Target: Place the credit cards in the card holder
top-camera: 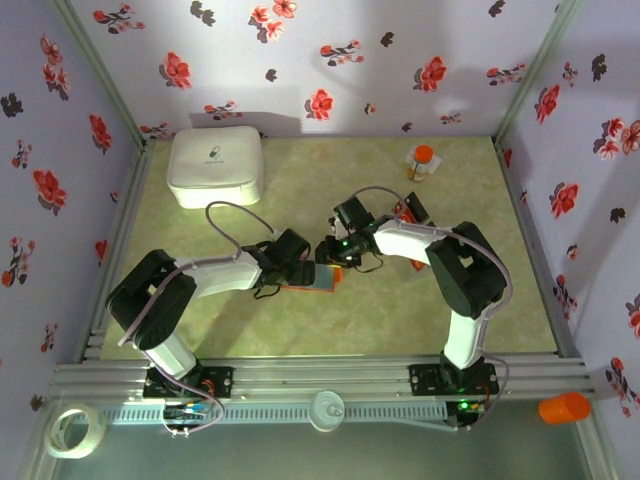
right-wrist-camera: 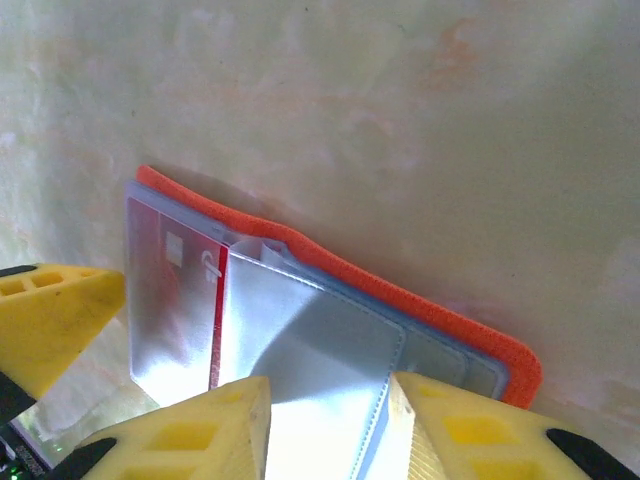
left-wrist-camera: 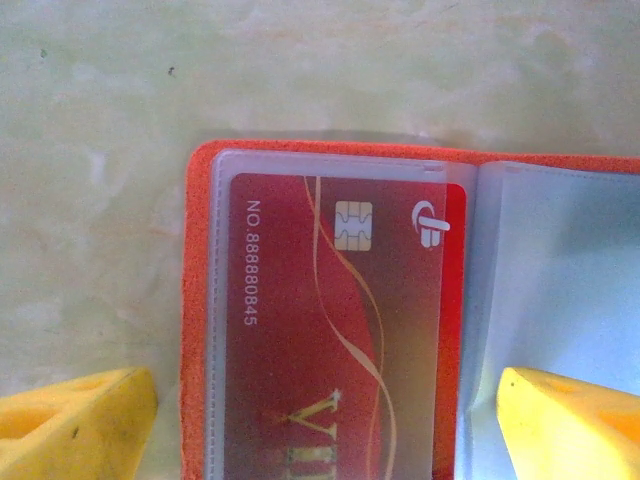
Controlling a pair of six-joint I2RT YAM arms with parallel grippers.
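Observation:
The orange-red card holder (top-camera: 318, 280) lies open on the table between both grippers. In the left wrist view a red credit card (left-wrist-camera: 310, 330) with a chip sits inside the left clear pocket of the card holder (left-wrist-camera: 197, 300). My left gripper (left-wrist-camera: 325, 430) is open, its yellow fingers (left-wrist-camera: 80, 425) straddling that half. My right gripper (right-wrist-camera: 325, 430) is open just over the card holder (right-wrist-camera: 400, 290), a loose clear sleeve page between its jaws and the red card (right-wrist-camera: 175, 300) to its left. More red cards (top-camera: 408, 212) lie behind the right arm.
A big white rounded box (top-camera: 216, 165) stands at the back left. A small orange-capped bottle (top-camera: 422, 162) stands at the back right. Flowered walls close in the table on three sides. The left gripper's finger (right-wrist-camera: 50, 320) shows at the right wrist view's left edge.

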